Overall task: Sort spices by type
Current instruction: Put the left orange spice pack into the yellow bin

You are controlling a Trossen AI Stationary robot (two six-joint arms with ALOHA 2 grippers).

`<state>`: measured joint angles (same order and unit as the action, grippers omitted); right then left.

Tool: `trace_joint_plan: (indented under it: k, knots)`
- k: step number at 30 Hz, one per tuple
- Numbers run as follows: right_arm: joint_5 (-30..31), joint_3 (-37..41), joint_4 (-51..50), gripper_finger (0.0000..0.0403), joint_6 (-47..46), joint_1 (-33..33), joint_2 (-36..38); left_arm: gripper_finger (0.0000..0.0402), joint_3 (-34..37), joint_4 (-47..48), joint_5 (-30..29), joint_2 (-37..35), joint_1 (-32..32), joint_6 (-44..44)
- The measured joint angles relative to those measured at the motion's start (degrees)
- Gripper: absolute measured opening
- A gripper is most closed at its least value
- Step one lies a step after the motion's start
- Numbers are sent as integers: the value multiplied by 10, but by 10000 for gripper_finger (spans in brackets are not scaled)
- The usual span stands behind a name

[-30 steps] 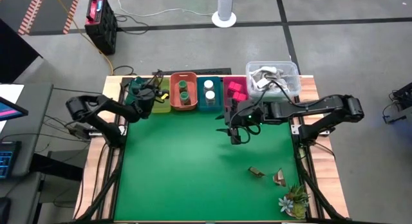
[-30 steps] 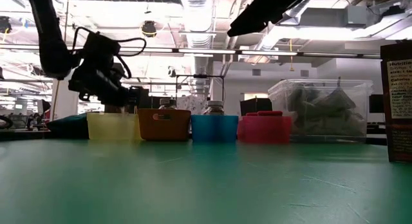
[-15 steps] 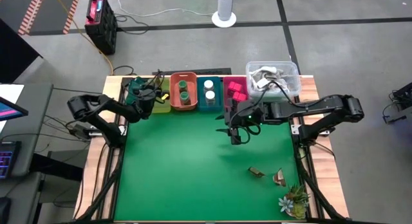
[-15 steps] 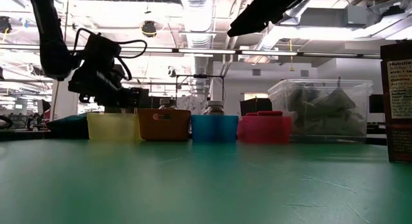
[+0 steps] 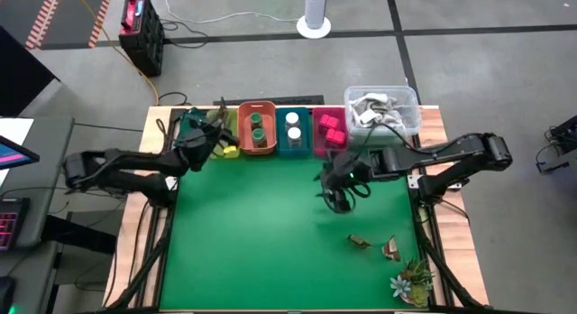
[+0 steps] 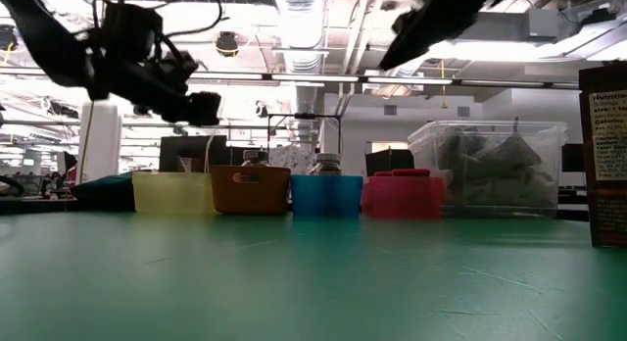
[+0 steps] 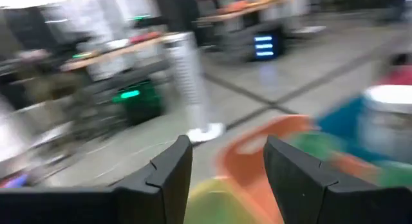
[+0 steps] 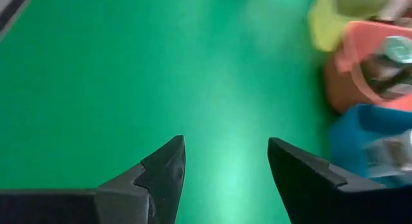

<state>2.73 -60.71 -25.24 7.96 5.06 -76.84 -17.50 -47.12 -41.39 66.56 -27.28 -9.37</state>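
Four small bins stand in a row at the table's far edge: yellow [image 5: 227, 144], orange [image 5: 257, 141] with green jars [image 5: 257, 126], blue [image 5: 293, 143] with white-capped jars [image 5: 293, 124], and pink [image 5: 330, 143] with pink blocks [image 5: 330, 126]. Two brown sachets [image 5: 359, 241] [image 5: 390, 249] lie on the green mat near the right front. My left gripper [image 5: 215, 132] hangs open and raised over the yellow bin [image 6: 172, 192], nothing between its fingers [image 7: 170, 172]. My right gripper [image 5: 338, 197] hovers open above the bare mat [image 8: 129, 69], in front of the pink bin.
A clear open tub [image 5: 383, 111] stands at the far right beside the pink bin. A small spiky plant [image 5: 410, 280] sits at the near right corner. A brown box [image 6: 602, 155] stands at the right edge of the low view. The mat's middle and left lie bare.
My left gripper has risen from just behind the yellow bin's rim to well above it, its arm stretching out. My right gripper has moved a little toward the table's near right and tipped further down.
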Motion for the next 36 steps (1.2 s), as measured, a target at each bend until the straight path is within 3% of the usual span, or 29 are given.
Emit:
trace_joint_plan:
  k: [5,8,14,23,36]
  knots:
    - [4,0,-28,248,-51,70,23,179,0,103,131,-90,54,14]
    - [36,-8,-64,248,-123,106,36,179,0,140,152,-134,91,29]
    - [114,-42,-213,248,-254,186,35,179,0,173,151,-204,174,13]
    - [116,-54,-288,248,-435,292,34,179,0,197,93,-247,269,15]
    - [127,-55,-310,248,-530,329,-46,179,0,188,45,-247,289,41]
